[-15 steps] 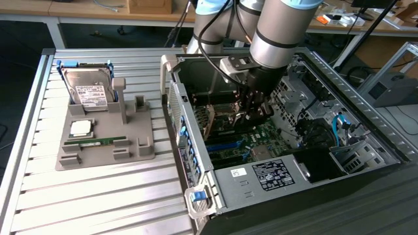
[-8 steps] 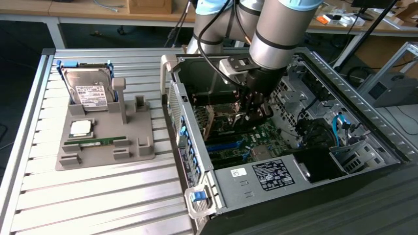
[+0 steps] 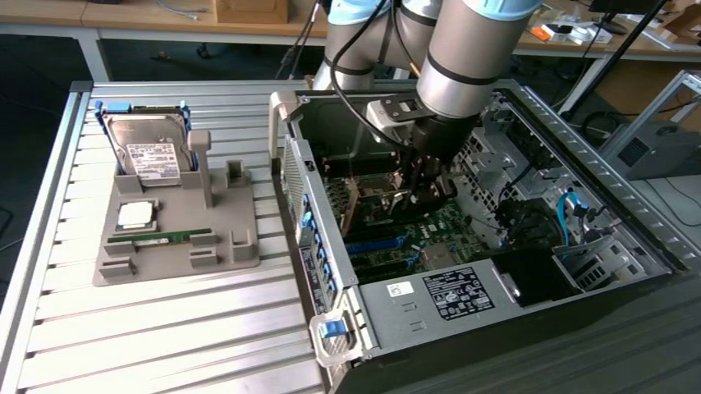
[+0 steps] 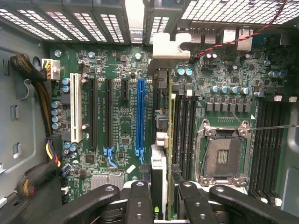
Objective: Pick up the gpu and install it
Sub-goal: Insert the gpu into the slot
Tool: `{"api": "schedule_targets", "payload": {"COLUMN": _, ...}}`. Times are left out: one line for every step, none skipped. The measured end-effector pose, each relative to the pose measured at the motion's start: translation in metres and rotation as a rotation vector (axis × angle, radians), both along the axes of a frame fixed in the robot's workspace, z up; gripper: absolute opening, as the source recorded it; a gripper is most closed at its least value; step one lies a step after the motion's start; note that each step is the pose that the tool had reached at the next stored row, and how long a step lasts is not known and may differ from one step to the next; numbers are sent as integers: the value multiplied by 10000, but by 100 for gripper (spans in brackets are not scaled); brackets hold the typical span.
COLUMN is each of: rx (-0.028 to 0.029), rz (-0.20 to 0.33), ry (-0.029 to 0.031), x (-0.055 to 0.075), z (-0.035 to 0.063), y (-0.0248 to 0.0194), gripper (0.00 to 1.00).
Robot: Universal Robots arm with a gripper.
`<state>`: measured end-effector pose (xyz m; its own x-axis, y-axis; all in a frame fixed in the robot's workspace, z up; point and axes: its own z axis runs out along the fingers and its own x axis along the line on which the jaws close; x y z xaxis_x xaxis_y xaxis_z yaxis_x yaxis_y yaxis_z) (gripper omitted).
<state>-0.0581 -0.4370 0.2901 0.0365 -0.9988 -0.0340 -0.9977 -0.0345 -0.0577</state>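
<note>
The gpu (image 4: 160, 140) stands edge-on between the end effector (image 4: 160, 196) fingers, pinched there, its silver bracket (image 4: 171, 45) still clear of the case's rear wall, right beside the blue slot (image 4: 140, 116) on the motherboard (image 4: 117, 121). The end effector (image 3: 422, 193) is down inside the open computer case (image 3: 613, 246). Well off to its side on the counter (image 3: 164, 328), the grey holder (image 3: 180, 246) carries the hard drive (image 3: 148, 152).

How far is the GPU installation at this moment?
Pickup looks done: the gripper is shut on the gpu, seen edge-on, inside the computer case. In hand: the card hangs over the motherboard beside the blue slot. Left: seating it; it is not yet in a slot.
</note>
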Motion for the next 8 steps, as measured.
{"api": "schedule_targets", "payload": {"rx": 0, "rz": 1, "ry": 0, "x": -2, "z": -2, "y": -1, "gripper": 27}}
{"api": "schedule_targets", "payload": {"rx": 2, "rz": 0, "ry": -1, "x": -6, "z": -5, "y": -2, "gripper": 27}}
{"api": "schedule_targets", "payload": {"rx": 2, "rz": 0, "ry": -1, "x": -8, "z": -7, "y": -3, "gripper": 27}}
{"api": "schedule_targets", "payload": {"rx": -1, "rz": 1, "ry": 0, "x": -11, "z": -10, "y": -4, "gripper": 27}}
{"api": "schedule_targets", "payload": {"rx": -2, "rz": 0, "ry": 0, "x": -15, "z": -13, "y": -6, "gripper": 27}}
{"api": "schedule_targets", "payload": {"rx": -2, "rz": 1, "ry": 0, "x": -17, "z": -16, "y": -8, "gripper": 27}}
{"api": "schedule_targets", "payload": {"rx": -2, "rz": 0, "ry": 0, "x": -24, "z": -19, "y": -11, "gripper": 27}}
{"api": "schedule_targets", "payload": {"rx": -1, "rz": 0, "ry": 0, "x": -30, "z": -22, "y": -17, "gripper": 27}}
